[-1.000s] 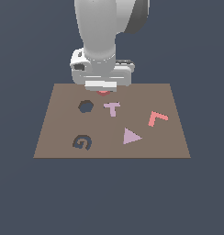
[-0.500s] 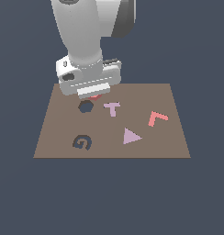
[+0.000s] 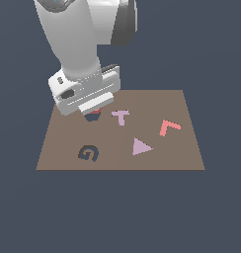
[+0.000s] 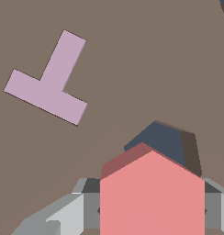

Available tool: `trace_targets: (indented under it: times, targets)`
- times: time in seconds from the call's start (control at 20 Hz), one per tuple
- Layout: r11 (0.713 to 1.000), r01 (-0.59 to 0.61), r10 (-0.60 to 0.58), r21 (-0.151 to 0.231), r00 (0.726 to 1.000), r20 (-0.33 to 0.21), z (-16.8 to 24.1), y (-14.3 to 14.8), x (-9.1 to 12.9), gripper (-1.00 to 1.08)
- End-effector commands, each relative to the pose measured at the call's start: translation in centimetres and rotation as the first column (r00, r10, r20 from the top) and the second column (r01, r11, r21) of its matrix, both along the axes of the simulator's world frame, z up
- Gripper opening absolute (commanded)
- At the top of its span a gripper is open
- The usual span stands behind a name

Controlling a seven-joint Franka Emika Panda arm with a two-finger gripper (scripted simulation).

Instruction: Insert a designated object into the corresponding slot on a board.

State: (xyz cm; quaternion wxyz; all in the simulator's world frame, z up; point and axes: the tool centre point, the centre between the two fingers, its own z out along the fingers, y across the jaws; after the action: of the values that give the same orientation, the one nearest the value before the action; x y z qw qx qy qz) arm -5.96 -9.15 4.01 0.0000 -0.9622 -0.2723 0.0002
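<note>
Hand [image 4: 152, 211] clamped on red hex block [image 4: 152, 193], w/ hex slot [image 4: 166, 142] peeking out at ~1 o'clock; offset/rotation mismatch could jam an edge on the board [image 4: 132, 55].

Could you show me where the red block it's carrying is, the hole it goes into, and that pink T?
Red block [image 4: 152, 195], wrist view: its flat front face.
Hole [image 4: 162, 140], wrist view: its dark floor.
Pink T [image 3: 121, 116], exterior view: where stem meets crossbar.

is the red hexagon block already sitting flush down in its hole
No, the red block is held in the hand above the board, with the dark hole open beyond it.
</note>
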Motion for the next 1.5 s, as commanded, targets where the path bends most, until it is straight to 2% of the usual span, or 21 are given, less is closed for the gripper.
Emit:
trace_targets:
  times: [0.0,0.45,1.1,1.15,1.45]
  targets:
    - [0.999,-0.053,0.053,0.000,0.999,0.000,0.0,-0.3,0.6,-1.00]
    - [0.987,-0.164,0.164,0.000,0.987,0.000,0.1,-0.8,1.9,-1.00]
    - [0.984,-0.179,0.179,0.000,0.984,0.000,-0.9,-0.8,2.1,-1.00]
    - [0.984,-0.179,0.179,0.000,0.984,0.000,-0.9,-0.8,2.1,1.00]
    - [0.984,-0.179,0.179,0.000,0.984,0.000,-0.9,-0.8,2.1,1.00]
